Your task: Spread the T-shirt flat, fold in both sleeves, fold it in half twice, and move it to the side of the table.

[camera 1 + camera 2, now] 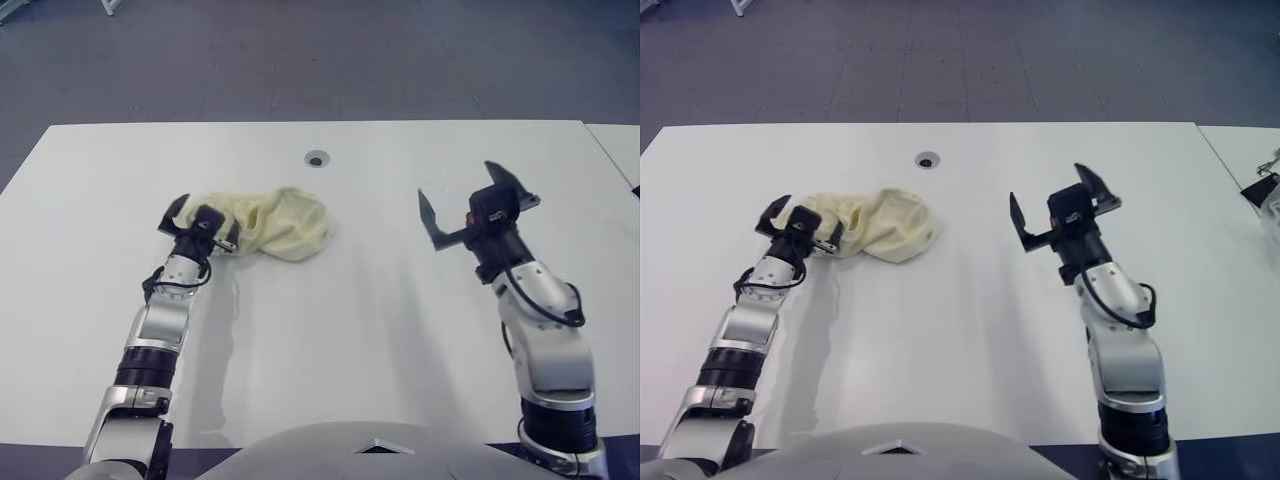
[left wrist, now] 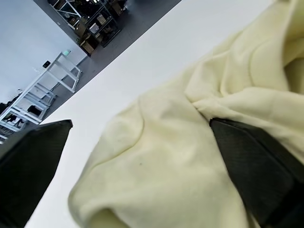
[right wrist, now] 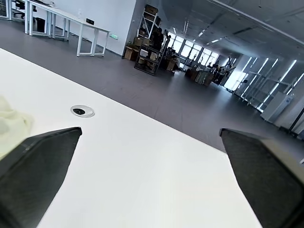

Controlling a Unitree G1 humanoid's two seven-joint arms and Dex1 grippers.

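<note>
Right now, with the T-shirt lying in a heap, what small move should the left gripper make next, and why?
Probably it should close on the cloth. The left gripper is open at the edge of the cream T-shirt, with fabric between its fingers, so a grip seems ready. The shirt is crumpled, not spread flat, and the right gripper is open and well apart from it.
</note>
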